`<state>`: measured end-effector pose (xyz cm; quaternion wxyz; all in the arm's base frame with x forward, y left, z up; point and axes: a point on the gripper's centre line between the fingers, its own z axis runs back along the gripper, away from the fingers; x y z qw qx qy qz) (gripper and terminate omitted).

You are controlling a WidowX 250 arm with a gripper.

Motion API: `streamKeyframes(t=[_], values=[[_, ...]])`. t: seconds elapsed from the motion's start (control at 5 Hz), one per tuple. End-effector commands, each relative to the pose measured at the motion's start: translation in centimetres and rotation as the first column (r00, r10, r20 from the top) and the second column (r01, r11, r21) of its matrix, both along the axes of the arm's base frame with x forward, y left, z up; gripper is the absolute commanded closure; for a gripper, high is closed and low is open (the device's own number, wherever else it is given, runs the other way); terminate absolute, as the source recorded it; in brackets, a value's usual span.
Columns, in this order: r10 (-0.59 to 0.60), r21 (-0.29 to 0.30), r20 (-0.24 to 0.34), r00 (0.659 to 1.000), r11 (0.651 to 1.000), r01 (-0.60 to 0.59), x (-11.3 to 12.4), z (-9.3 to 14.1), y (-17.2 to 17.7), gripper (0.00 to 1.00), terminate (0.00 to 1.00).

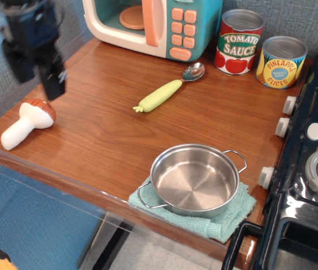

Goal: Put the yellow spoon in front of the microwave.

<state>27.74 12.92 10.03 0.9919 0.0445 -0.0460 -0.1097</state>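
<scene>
The yellow spoon (160, 95) lies on the wooden counter, its silver bowl (193, 71) pointing to the back right, just in front of the right end of the microwave (189, 25). The microwave is teal and cream with a peach handle and stands at the back of the counter. My gripper (33, 79) is blurred by motion. It hangs above the counter's left side, well left of the spoon, with its fingers apart and nothing between them.
A toy mushroom (26, 124) lies near the front left edge. A steel pot (195, 180) sits on a green cloth (229, 222) at the front. Tomato sauce (238, 42) and pineapple (281, 62) cans stand at the back right. A black stove (310, 169) borders the right.
</scene>
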Motion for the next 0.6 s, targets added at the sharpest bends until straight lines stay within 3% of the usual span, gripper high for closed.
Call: streamKeyframes(t=[0.0,0.4], values=[[-0.041,-0.082,-0.018,0.999,0.996,0.04,9.1,-1.6,-5.3,0.0,0.0],[-0.06,-0.074,-0.044,0.997,0.996,0.057,12.2,-4.7,-8.8,0.0,0.0]])
